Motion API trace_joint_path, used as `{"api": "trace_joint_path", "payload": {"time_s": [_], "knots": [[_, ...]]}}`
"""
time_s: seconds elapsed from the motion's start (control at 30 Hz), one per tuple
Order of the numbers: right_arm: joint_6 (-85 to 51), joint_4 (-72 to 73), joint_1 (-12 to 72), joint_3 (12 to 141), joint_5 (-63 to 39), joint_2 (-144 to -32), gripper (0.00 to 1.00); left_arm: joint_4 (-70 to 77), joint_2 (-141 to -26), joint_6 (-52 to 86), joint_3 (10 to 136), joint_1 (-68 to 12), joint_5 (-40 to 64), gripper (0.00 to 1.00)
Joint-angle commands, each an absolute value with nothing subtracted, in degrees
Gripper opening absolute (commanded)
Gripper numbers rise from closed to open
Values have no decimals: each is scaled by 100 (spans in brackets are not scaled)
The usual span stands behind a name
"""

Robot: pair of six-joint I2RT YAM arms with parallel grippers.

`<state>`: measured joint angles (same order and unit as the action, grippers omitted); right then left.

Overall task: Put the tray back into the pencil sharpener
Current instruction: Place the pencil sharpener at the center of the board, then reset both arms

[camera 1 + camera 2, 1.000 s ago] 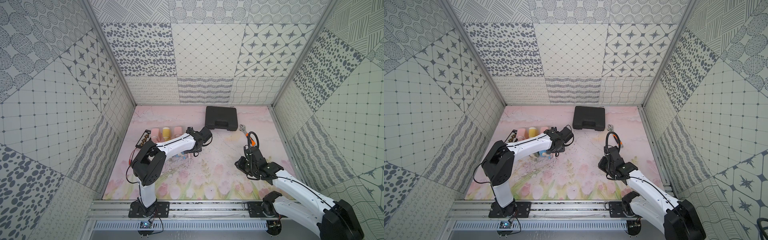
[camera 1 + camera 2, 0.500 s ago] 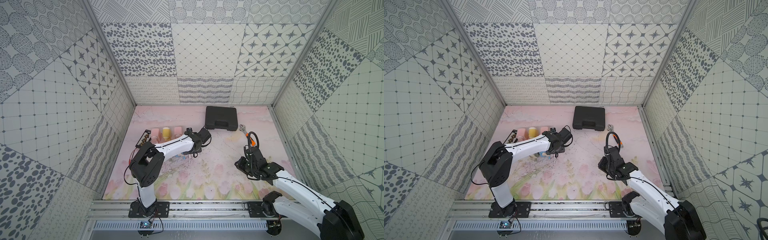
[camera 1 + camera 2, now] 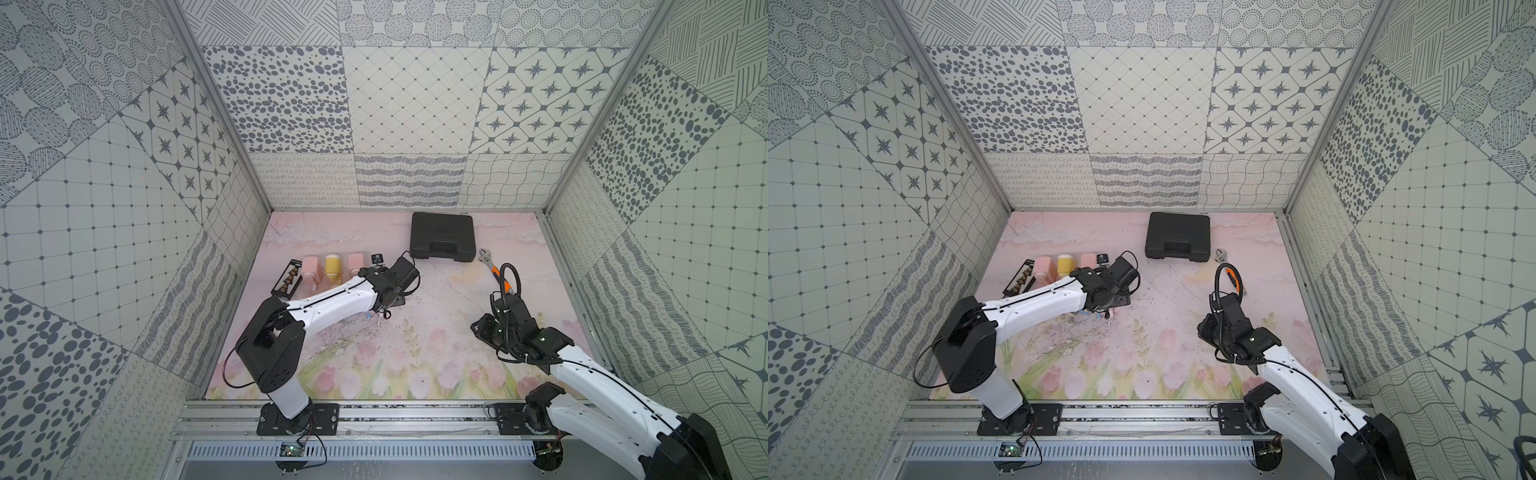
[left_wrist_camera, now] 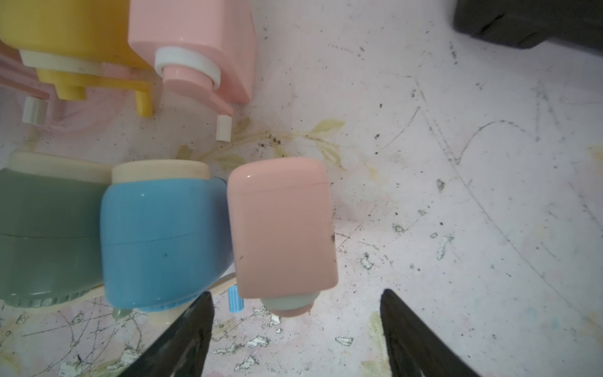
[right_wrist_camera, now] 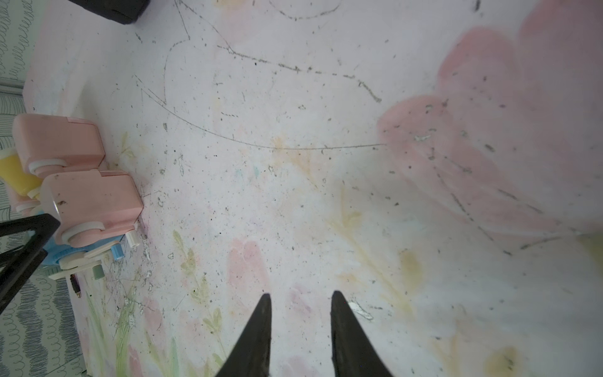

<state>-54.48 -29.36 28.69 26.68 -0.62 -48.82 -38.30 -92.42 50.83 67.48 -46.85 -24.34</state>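
My left gripper (image 4: 297, 295) is standing with jaws wide apart, gripping nothing. The rounded pink plastic pencil sharpener (image 4: 280, 225) is lying just ahead of its fingertips, beside a blue plastic sharpener (image 4: 163, 235). The tray is not showing as a separate piece — only a thin seam at the body's far end, so I am judging it seated. The right gripper (image 5: 301, 293) is hanging slightly open, empty, over the floral mat (image 5: 293, 163). I am worrying about pulling back: a finger clipping either sharpener could jolt the tray loose.

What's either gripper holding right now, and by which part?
Nothing. The left gripper is open, jaws standing clear on either side of the nearer pink sharpener. The right gripper is open over the mat, nothing between its jaws.
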Motion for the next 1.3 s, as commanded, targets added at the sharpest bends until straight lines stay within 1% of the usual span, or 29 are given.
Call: {"api": "trace_joint_path", "payload": {"time_s": [0.0,0.07,0.13,0.2,0.27,0.4,0.5,0.53,0.6,0.63,0.67,0.7,0.77,0.87,0.93,1.13,1.17,1.27], "knots": [[-5308,-3087,2862,2628,545,-4229,34,-3064,-8238,4481,6166,-4682,-3524,83],[-5167,-3050,2807,2519,821,-3859,34,-2457,-7740,3871,5678,-4551,-3820,84],[-4932,-3121,2677,2532,1145,-3634,34,-1596,-7257,3009,5116,-4292,-3699,84],[-4533,-3182,2364,2661,1455,-3553,35,-972,-6793,2469,4621,-3846,-3422,84],[-4076,-3052,1897,2792,1496,-3645,36,-701,-6485,2099,4329,-3369,-3247,86],[-3392,-2438,930,2970,1356,-4159,41,-634,-6056,1636,4056,-2368,-3468,97],[-3240,-1718,381,2947,1276,-4583,43,-634,-5917,1551,3946,-1412,-3076,99],[-3147,-1402,272,2880,1260,-4702,44,-501,-5915,1432,3857,-1132,-2842,99],[-2694,-438,161,2608,1228,-4961,54,129,-5965,1065,3524,-711,-2451,99],[-2447,64,158,2463,1213,-5079,62,433,-6011,930,3363,-593,-2361,99],[-2259,576,135,2299,1178,-5232,73,856,-6081,772,3188,-489,-2247,99],[-2109,1061,86,2173,1088,-5389,77,1261,-6177,630,3012,-411,-2080,99],[-1615,1431,-5,2218,741,-5685,79,1981,-6473,333,2748,-356,-1882,99],[-1082,1407,-22,2471,748,-6097,81,2738,-7023,195,2535,-335,-2159,99],[-802,1674,-59,2442,665,-6336,82,3350,-7342,80,2349,-328,-2085,99],[-495,3267,-217,1985,306,-7149,83,5328,-8329,-11,1813,-312,-1447,99],[-409,3285,-228,2017,148,-7161,84,5626,-8475,-30,1737,-313,-1415,99],[-332,4159,-237,1838,-121,-7418,84,6413,-8949,-75,1554,-308,-1325,99]]}}
